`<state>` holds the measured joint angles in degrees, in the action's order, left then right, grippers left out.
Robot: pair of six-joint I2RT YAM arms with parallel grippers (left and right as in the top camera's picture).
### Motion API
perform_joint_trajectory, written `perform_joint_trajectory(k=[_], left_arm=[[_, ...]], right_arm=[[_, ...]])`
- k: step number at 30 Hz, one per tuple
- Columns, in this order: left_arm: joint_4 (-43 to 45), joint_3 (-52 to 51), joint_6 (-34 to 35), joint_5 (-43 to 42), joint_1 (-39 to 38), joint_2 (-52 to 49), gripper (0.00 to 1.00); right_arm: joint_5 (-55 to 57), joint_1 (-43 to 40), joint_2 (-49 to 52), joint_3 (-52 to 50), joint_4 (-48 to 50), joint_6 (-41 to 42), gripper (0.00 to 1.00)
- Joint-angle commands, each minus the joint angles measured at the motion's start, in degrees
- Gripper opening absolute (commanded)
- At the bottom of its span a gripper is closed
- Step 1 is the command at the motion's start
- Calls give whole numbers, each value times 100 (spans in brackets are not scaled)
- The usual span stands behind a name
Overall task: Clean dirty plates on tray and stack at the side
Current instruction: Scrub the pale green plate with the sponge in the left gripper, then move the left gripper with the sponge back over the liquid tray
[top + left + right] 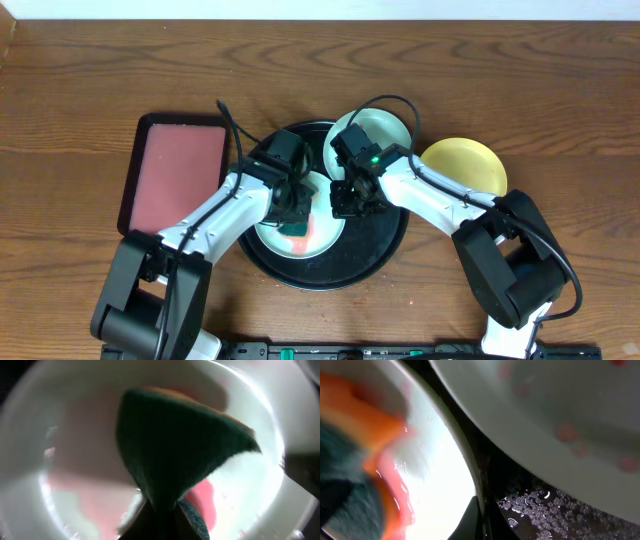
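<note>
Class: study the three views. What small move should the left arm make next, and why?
Probably sweep the sponge sideways across the red smear. The left end effector pinches the sponge against the pale plate on the black tray, and red streaks show beside it, so the plate looks unclean.

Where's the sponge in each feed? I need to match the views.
Overhead: the sponge lies mid-frame, on the pale plate in the black tray.
Left wrist: sponge fills the centre, green face to camera.
Right wrist: sponge blurred at the left edge.
Shared landmark: that pale plate.
</note>
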<state>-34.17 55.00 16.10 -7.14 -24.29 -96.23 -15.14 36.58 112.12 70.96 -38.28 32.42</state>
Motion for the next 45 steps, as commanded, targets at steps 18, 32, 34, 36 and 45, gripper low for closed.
perform_joint_trajectory(k=[18, 32, 34, 36, 45], left_arm=[[-1816, 1742, 1237, 1663, 247, -17, 7], [-2087, 2323, 793, 1663, 2190, -22, 7], [-2076, 2323, 793, 1663, 2468, -22, 7], [-2068, 2323, 793, 1663, 2697, -22, 7], [-1971, 2308, 793, 1663, 3191, -22, 7]], right_arm=[[46, -28, 31, -13, -52, -37, 1], [-267, -26, -136, 302, -131, -942, 1], [114, 11, -308, 374, -254, -1029, 1], [706, 90, -529, 411, -376, -1043, 1], [2500, 529, -1484, 411, -463, -1088, 1]])
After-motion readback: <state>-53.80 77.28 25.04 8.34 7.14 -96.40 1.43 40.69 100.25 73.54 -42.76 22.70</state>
